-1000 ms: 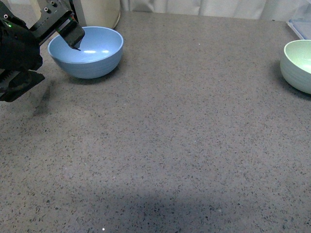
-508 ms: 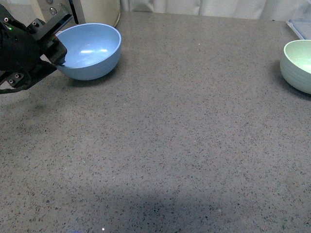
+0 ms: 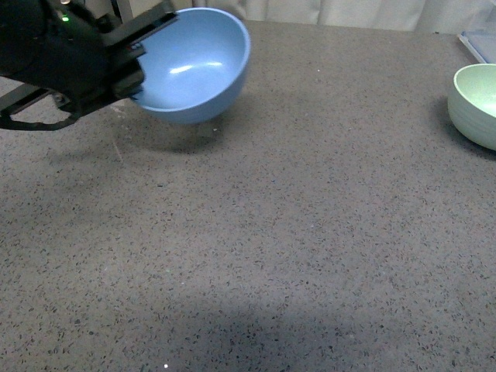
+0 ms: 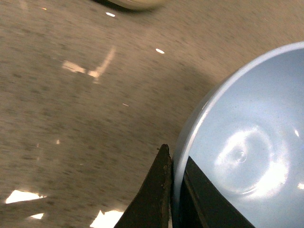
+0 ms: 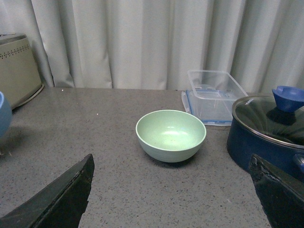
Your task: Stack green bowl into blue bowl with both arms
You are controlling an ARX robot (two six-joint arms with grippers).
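The grey speckled desk (image 3: 294,232) fills the front view, with a pale curtain (image 5: 142,42) hanging along its far edge and a beige box (image 5: 19,66) tucked at the far left corner. Over by that corner, the left arm (image 3: 54,54) is up off the surface, its jaws clamped on the rim of the blue bowl (image 3: 198,66), one black finger (image 4: 154,194) outside the wall and the other inside. The right arm (image 5: 280,194) shows only in its own wrist view: jaws spread wide, nothing between them. A dark blue pot (image 5: 266,137) with a glass lid stands near the green bowl, not touching it. The blue bowl hangs clear of the desk, its shadow beneath it, tipped so its glossy inside faces toward the left arm. The green bowl (image 5: 171,135) sits upright on the desk near the right edge, well apart from the blue one. A clear plastic container (image 5: 213,95) rests behind it, toward the far edge.
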